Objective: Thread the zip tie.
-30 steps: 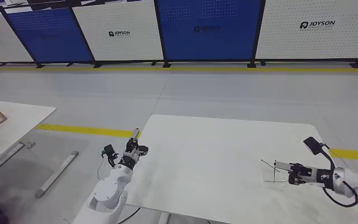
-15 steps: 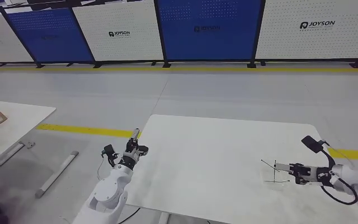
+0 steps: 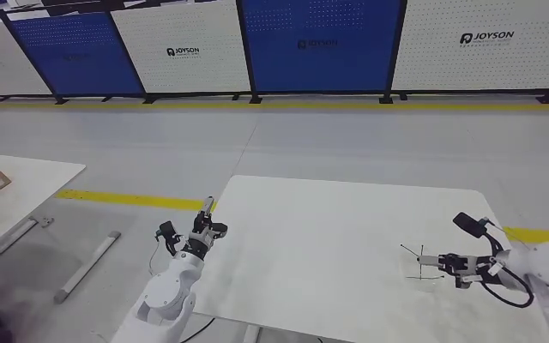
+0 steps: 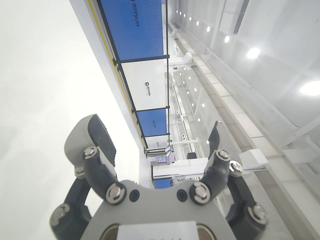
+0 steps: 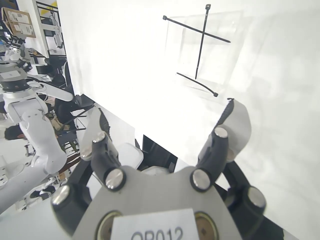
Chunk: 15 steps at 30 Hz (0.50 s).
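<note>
The right fingers are spread wide with nothing between them. They are over the white tabletop, toward its right side. Three black zip ties lie just beyond their tips, apart from them, on a clear sheet that rests flat on the tabletop.

The curved zip tie is closest. It lies crosswise in front of the fingertips, with its head just beside the tip of one finger and not touching it. Past it, the straight zip tie runs directly away from the fingers, with its head at the far end. Its tail stops right at the curved one, and whether the two touch cannot be told. The third zip tie lies slantwise over the straight one's far half, so the two form a cross. Its head points toward the side of the other finger. None of the three is threaded: each tail lies free of its head.

The left fingers are also spread wide and grip nothing. They are at the tabletop's left edge, well apart from the zip ties and the right fingers. Their tips point out toward the blue and white perforated panels across the floor.
</note>
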Each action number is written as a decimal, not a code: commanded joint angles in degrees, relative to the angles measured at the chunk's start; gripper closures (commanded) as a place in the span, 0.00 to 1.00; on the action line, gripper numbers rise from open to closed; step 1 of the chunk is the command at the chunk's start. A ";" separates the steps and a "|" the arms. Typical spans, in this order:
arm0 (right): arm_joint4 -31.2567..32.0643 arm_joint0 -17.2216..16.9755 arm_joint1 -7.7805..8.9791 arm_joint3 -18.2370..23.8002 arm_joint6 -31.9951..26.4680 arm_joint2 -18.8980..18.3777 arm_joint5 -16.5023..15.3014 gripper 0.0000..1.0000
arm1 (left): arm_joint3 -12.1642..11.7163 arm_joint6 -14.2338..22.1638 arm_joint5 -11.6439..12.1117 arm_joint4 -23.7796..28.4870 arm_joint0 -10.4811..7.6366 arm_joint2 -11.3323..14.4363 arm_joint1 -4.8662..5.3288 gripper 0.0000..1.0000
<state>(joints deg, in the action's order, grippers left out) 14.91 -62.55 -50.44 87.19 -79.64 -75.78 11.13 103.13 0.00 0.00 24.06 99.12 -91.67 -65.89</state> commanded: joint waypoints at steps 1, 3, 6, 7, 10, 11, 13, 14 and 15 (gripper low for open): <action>0.00 0.01 0.00 -0.01 0.00 0.02 0.00 0.00 | 0.00 0.00 0.00 0.00 0.00 0.00 0.00 0.00; 0.00 0.01 0.00 -0.01 0.00 0.02 0.00 0.00 | 0.00 0.00 0.00 0.00 0.00 0.00 0.00 0.00; -1.95 -0.43 0.02 -1.84 1.43 -0.69 -1.05 0.00 | 0.00 0.00 0.00 0.00 0.00 0.00 0.00 0.00; -2.36 -0.39 0.08 -2.26 1.47 -1.05 -1.19 0.00 | 0.00 0.00 0.00 0.00 0.00 0.00 0.00 0.00; -3.67 -0.82 0.33 -3.47 1.20 -2.10 -1.21 0.00 | 0.00 0.00 0.00 0.00 0.00 0.00 0.00 0.00; -3.71 -0.96 0.41 -3.58 1.35 -2.35 -1.29 0.00 | 0.00 0.00 0.00 0.00 0.00 0.00 0.00 0.00; -3.63 -1.48 0.51 -3.78 1.62 -2.34 -0.80 0.00 | 0.00 0.00 0.00 0.00 0.00 0.00 0.00 0.00; -3.50 -1.52 0.50 -4.00 1.43 -1.93 -0.46 0.00 | 0.00 0.00 0.00 0.00 0.00 0.00 0.00 0.00; -2.89 -1.31 0.48 -4.26 1.41 -1.39 0.01 0.00 | 0.00 0.00 0.00 0.00 0.00 0.00 0.00 0.00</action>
<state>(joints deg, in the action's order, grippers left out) 11.54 -64.02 -49.93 83.15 -78.14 -77.67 10.71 103.13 0.00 0.00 24.06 99.12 -91.67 -65.89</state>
